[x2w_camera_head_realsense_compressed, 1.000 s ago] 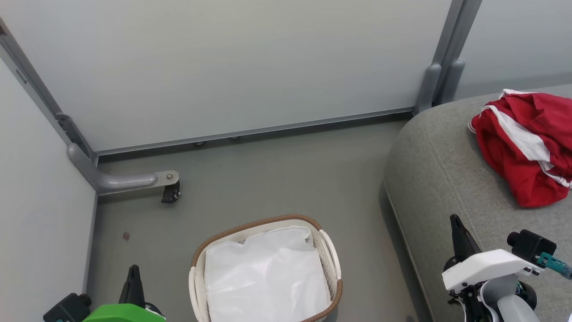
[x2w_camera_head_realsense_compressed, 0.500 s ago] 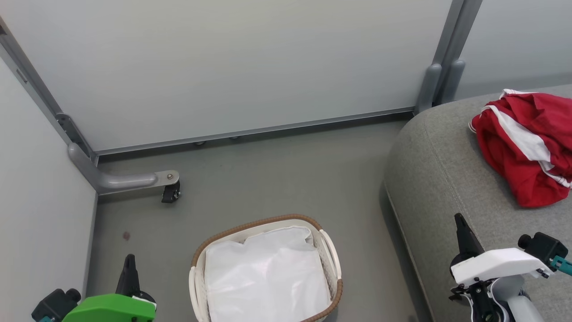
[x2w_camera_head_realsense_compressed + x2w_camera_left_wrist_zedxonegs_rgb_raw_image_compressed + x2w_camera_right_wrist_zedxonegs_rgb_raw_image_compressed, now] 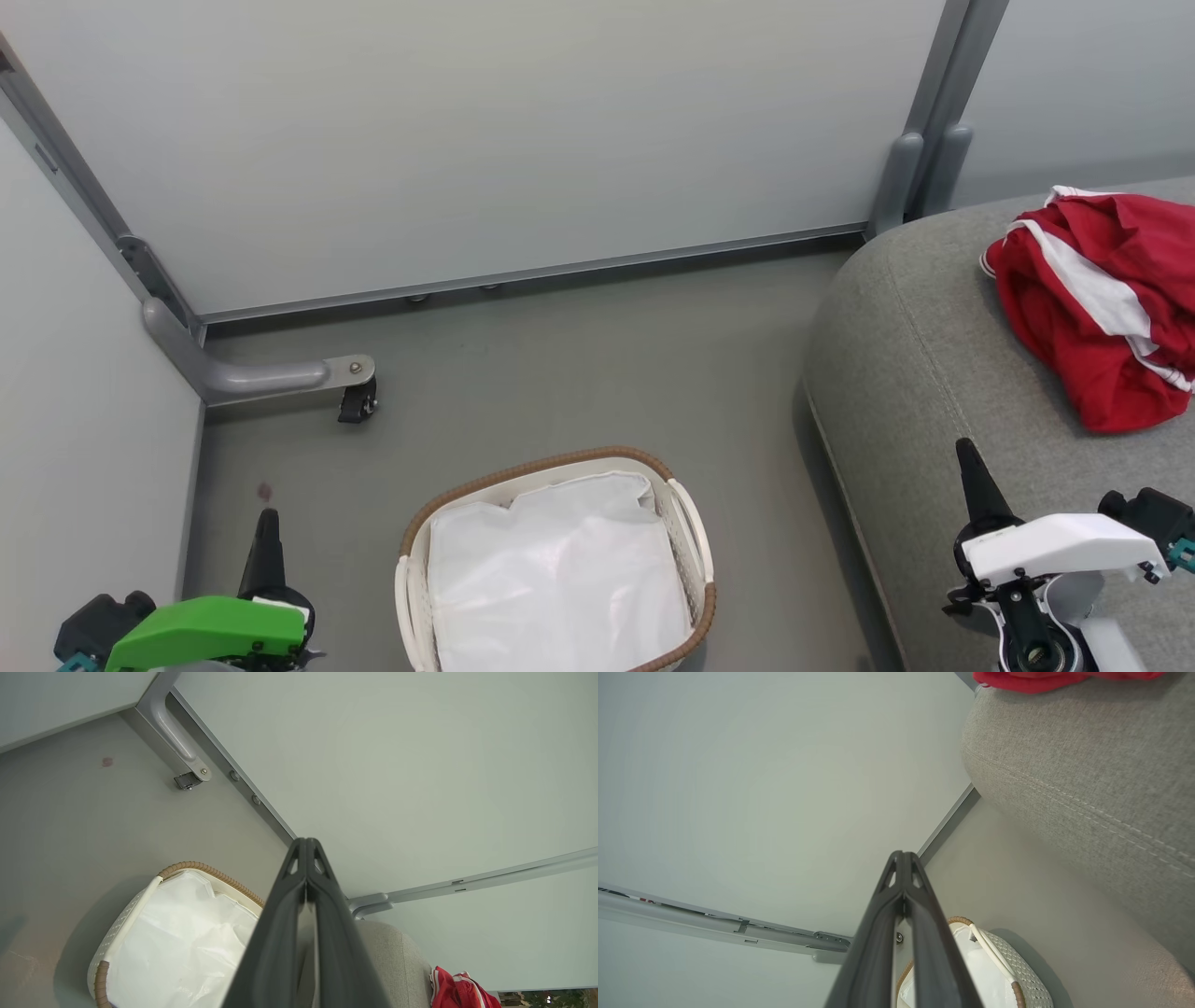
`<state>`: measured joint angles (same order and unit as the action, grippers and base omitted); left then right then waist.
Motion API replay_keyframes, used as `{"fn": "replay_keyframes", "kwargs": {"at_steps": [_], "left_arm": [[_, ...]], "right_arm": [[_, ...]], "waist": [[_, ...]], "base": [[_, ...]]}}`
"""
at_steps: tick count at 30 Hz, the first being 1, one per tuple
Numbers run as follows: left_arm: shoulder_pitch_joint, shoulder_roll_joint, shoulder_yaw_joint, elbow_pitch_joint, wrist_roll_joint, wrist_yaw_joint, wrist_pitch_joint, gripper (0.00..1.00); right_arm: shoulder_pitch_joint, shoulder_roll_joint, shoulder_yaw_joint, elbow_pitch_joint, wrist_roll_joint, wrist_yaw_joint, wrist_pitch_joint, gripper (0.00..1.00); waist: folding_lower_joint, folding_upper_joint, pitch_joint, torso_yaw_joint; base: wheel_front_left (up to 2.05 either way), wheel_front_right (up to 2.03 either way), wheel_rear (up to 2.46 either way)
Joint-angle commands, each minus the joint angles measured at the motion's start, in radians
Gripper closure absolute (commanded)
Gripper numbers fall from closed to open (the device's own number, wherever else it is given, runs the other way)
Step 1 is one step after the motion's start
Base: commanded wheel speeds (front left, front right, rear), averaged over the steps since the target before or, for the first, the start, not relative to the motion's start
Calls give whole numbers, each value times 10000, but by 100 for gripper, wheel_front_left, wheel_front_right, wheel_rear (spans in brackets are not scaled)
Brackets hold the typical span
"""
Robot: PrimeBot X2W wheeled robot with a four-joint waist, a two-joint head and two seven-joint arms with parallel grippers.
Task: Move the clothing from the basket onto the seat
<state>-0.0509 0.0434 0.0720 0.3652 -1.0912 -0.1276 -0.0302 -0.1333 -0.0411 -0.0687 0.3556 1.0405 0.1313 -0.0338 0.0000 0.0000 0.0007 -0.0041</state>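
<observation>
Left gripper: low at lower left of head view, dark fingers pressed together, pointing up-frame, nothing held. Green wrist housing sits behind it. Right gripper: lower right, likewise closed and empty, tip leaning slightly left. White wrist housing behind. Both wrist views: finger pair meets at the tips.
</observation>
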Motion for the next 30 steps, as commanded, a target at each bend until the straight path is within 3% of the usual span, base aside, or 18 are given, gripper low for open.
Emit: {"fn": "replay_keyframes", "kwargs": {"at_steps": [1, 30], "left_arm": [[-263, 68, 69, -156, -298, -27, 62, 100], [-483, 86, 264, -723, -2896, -40, 816, 100]], "right_arm": [[18, -69, -49, -182, 314, -4, 92, 100], [157, -96, -277, -697, 3182, -7, 842, 100]], "waist": [[0, 0, 1, 1], [0, 0, 11, 19]], "base": [[0, 0, 0], [0, 0, 0]]}}
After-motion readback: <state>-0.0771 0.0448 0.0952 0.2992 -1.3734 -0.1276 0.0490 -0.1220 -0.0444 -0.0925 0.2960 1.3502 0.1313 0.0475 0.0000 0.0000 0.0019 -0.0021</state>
